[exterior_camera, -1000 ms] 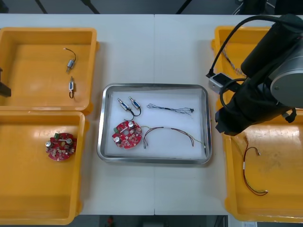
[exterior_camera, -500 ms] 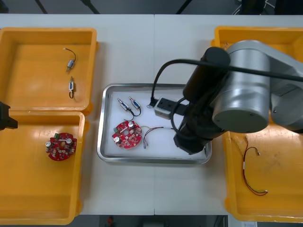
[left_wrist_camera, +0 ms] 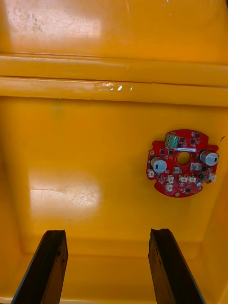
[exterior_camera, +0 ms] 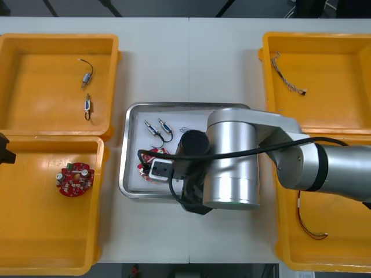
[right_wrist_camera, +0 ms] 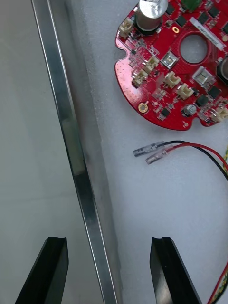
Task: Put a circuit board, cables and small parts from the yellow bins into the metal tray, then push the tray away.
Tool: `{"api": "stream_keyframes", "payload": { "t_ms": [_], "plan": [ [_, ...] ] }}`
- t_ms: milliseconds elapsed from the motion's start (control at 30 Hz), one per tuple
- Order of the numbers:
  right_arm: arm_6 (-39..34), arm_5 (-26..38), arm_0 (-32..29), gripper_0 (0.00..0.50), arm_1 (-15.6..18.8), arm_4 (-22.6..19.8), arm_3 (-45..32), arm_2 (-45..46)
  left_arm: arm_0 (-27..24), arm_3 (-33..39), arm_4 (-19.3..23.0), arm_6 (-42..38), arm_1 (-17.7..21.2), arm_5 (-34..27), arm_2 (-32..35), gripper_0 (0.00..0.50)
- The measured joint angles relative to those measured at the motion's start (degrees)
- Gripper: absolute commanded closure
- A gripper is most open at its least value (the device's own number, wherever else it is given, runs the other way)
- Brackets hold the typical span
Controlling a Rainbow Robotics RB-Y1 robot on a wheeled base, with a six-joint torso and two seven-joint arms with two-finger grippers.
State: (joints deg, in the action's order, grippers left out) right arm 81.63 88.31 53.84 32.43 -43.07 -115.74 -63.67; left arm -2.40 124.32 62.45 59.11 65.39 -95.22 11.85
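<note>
The metal tray (exterior_camera: 128,152) lies at the table's middle, white inside. It holds a round red circuit board (exterior_camera: 149,157), two small metal parts (exterior_camera: 157,128) and cables, mostly hidden under my right arm (exterior_camera: 232,168). My right gripper (right_wrist_camera: 108,241) is open and low, its fingers astride the tray's near rim (right_wrist_camera: 71,128). One finger is outside the rim, the other inside, short of the board (right_wrist_camera: 180,66) and the red and black cable ends (right_wrist_camera: 159,151). My left gripper (left_wrist_camera: 108,232) hangs open over the near left yellow bin (left_wrist_camera: 71,142), short of another red board (left_wrist_camera: 183,162).
The far left bin (exterior_camera: 35,69) holds two small metal parts (exterior_camera: 87,78). A thin cable (exterior_camera: 288,79) lies in the far right bin, and a red cable (exterior_camera: 310,227) in the near right bin. The left bin's board (exterior_camera: 74,179) sits by its right wall.
My right arm has swung from over the right bins across the tray to its near left part, hiding the cables there. The left gripper has moved from over the far left bin to over the near one.
</note>
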Motion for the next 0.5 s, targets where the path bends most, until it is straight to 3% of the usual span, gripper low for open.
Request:
{"api": "stream_keyframes", "payload": {
  "t_ms": [500],
  "plan": [
    [0.7, -1.3, 0.1, 0.000, -5.6, 7.6, 6.5, -7.2, 0.0, 0.0, -0.6, 0.0, 0.0, 0.0, 0.0, 0.000]
  ]
}}
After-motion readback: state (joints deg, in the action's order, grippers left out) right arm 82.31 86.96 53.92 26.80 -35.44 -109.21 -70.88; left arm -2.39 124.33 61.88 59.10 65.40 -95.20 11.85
